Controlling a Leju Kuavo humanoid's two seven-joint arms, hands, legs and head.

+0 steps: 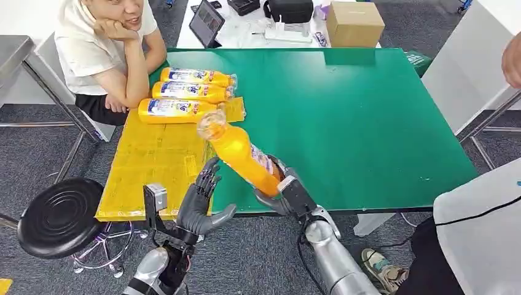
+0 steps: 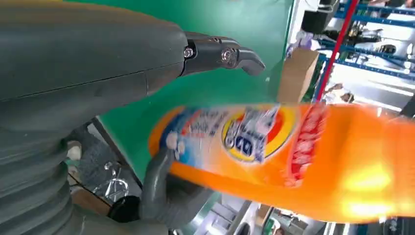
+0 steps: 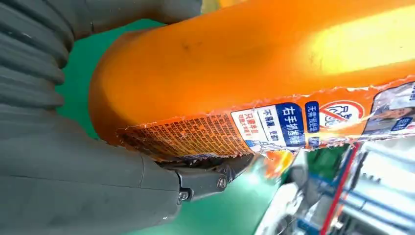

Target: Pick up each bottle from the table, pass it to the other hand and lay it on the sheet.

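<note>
The yellow sheet [image 1: 147,163] lies at the counter's [image 1: 368,123] 9 o'clock side, with three bottles [image 1: 184,92] lying at its far end. The left robot hand [image 1: 203,200] is wide, fingers spread, holding nothing, just beside the held bottle [image 1: 242,153]. The right robot hand [image 1: 285,187] grips that bottle by its base, neck tilted toward 11 o'clock. Step in hand: the hand-over. Next, the left robot hand must close on the bottle body before the right lets go.
</note>
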